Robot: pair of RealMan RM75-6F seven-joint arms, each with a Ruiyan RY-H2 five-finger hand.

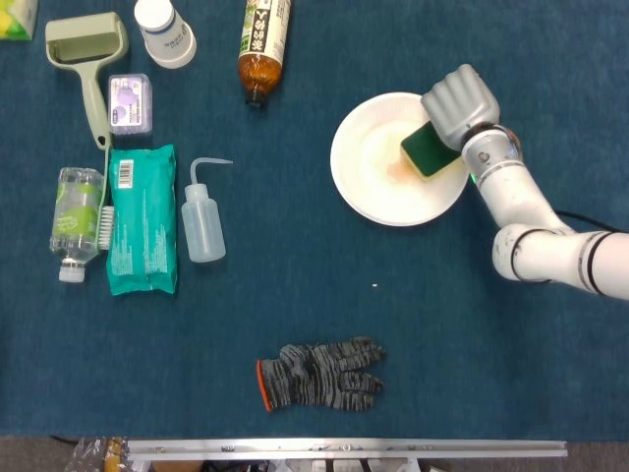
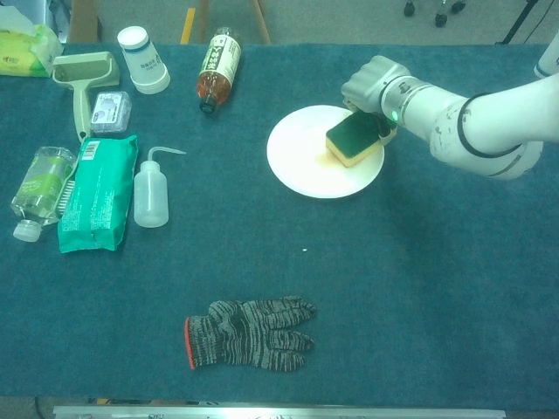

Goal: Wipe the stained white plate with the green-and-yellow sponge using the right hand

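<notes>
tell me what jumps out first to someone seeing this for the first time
The white right hand grips a green-and-yellow sponge on the white plate at the table's right, a brownish stain beside it. A grey knit glove lies alone at the near edge, and bottles and packets crowd the left.

White plate [image 1: 378, 192]: round, upright, upper right of centre in head view; faint brownish stain near its middle; green-and-yellow sponge [image 1: 430, 150]: green face up, tilted, resting on plate's right portion.
</notes>
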